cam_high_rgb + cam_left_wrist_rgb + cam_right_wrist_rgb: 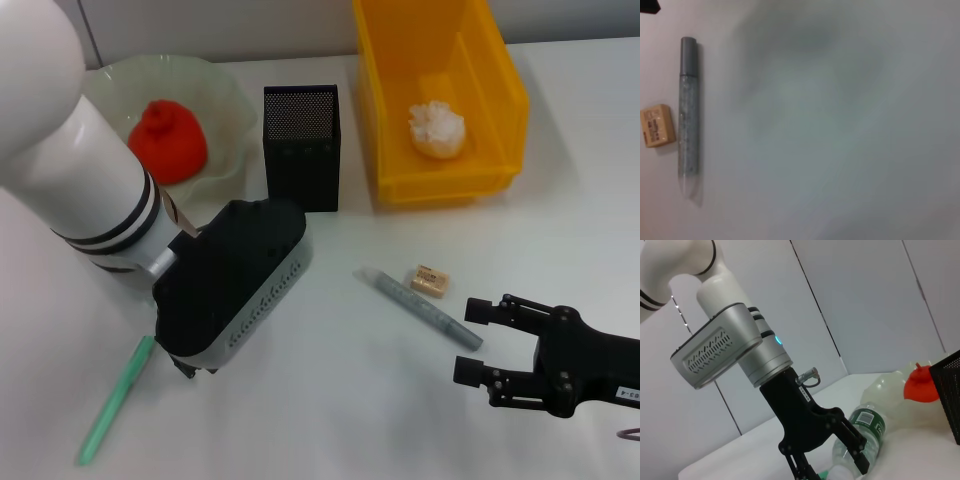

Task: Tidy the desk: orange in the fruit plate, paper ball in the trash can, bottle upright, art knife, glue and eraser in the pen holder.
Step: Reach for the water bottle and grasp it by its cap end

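One orange [168, 138], lumpy and red with a nub on top, sits in the pale-green scalloped plate [226, 98]. One crumpled white paper ball [437, 129] lies in the yellow bin [400, 120]. One black mesh holder [301, 146] stands between plate and bin. On the white bench [380, 390] lie one grey glue stick [421, 307], one tan eraser [430, 281] just beside it, and one green art knife [116, 400]. One clear bottle [860, 435] with a green label lies on its side by the left pincer [832, 462], whose fingers are spread and hold nothing. The right pincer [478, 342] is spread too, near the glue stick.
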